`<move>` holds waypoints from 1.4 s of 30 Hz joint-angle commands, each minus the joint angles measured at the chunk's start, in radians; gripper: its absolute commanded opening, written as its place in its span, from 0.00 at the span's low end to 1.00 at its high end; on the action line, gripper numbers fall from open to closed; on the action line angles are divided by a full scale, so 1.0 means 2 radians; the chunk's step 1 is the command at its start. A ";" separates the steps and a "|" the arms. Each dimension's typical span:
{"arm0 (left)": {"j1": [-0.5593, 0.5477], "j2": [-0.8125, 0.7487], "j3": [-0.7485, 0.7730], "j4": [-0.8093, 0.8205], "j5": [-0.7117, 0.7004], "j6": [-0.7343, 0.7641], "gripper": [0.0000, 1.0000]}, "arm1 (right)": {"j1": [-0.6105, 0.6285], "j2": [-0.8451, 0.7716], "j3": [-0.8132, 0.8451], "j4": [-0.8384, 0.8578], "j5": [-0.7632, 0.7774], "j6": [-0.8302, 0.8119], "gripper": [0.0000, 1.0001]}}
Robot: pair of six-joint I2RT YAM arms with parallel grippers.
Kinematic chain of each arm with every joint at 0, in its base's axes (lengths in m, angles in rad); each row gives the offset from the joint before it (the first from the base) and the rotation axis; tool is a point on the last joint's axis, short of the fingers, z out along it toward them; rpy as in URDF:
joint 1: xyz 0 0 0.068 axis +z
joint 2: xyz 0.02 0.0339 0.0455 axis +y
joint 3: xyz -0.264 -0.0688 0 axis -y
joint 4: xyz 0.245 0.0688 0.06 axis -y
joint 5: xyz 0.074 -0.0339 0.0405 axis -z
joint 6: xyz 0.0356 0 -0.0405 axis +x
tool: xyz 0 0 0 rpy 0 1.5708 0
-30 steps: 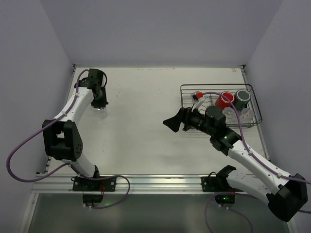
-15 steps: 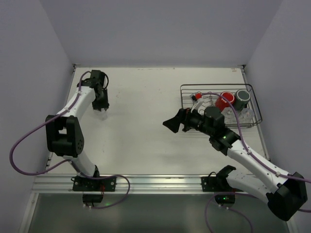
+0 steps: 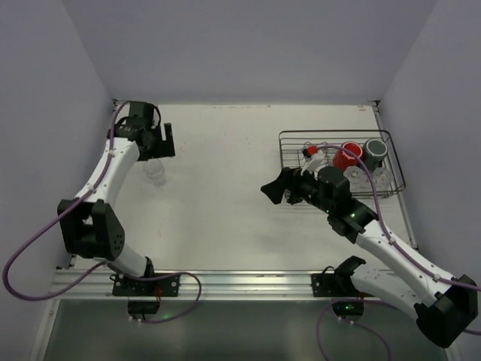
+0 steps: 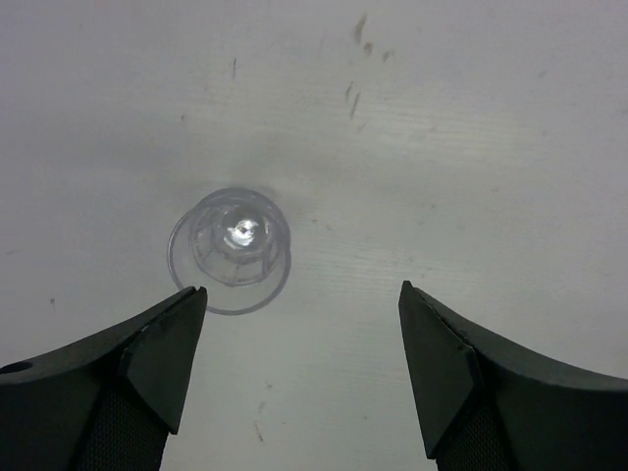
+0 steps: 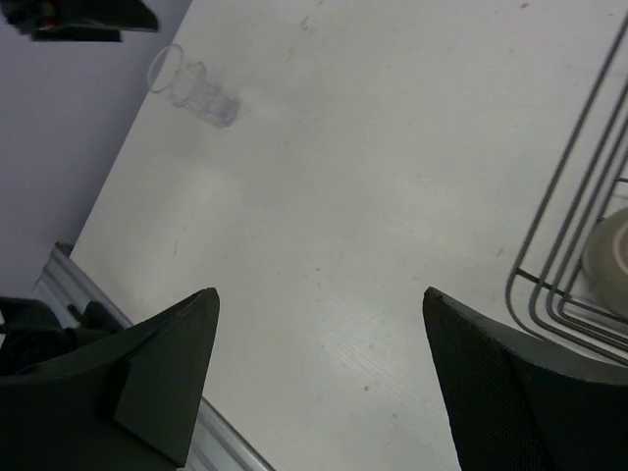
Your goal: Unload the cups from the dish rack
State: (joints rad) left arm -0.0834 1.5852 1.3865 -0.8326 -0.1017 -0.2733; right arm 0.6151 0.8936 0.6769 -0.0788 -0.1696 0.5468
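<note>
One clear see-through plastic tumbler point(image 3: 155, 172) stands upright, alone, on the table towards 9 o'clock in the overhead view. The rectangular grey wire dish rack point(image 3: 331, 132) sits towards 2 o'clock, well apart from it. Four cups can be counted inside the rack: one red cup point(image 3: 346, 156), one dark grey cup point(image 3: 375, 151) at its 3 o'clock, and two clear tumblers point(image 3: 381, 177) at their 6 o'clock. Other contents at the rack's 9 o'clock end are too small to identify.

The left gripper point(image 4: 299, 304) is spread wide and holds nothing. It hangs at the lone tumbler's 12 o'clock, clear of it. The right gripper point(image 5: 319, 294) is likewise spread wide and empty, over bare table at the rack's 8 o'clock corner.

The matt white table point(image 3: 225, 195) is lightly scuffed. Plain pale grey-lilac walls point(image 3: 248, 53) enclose three sides, and an aluminium rail point(image 3: 240, 282) runs along 6 o'clock.
</note>
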 commanded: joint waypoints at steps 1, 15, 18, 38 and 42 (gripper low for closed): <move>-0.015 -0.112 0.027 0.064 0.085 -0.003 0.86 | -0.005 -0.018 0.030 -0.062 0.097 -0.023 0.86; -0.112 -0.389 -0.242 0.257 0.219 -0.019 0.95 | -0.093 0.125 0.137 -0.198 0.211 -0.085 0.75; -0.112 -0.424 -0.269 0.264 0.215 -0.009 0.95 | -0.092 0.167 0.168 -0.217 0.204 -0.090 0.70; -0.136 -0.472 -0.311 0.276 0.214 0.008 0.95 | -0.091 0.338 0.208 -0.209 0.211 -0.088 0.73; -0.136 -0.465 -0.311 0.276 0.215 0.008 0.95 | -0.091 0.355 0.215 -0.199 0.211 -0.095 0.78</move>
State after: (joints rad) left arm -0.3496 0.6487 0.7700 -0.3023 0.3286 -0.2695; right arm 0.4301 1.5726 1.0790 -0.4965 0.2405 0.3737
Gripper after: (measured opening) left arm 0.948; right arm 0.760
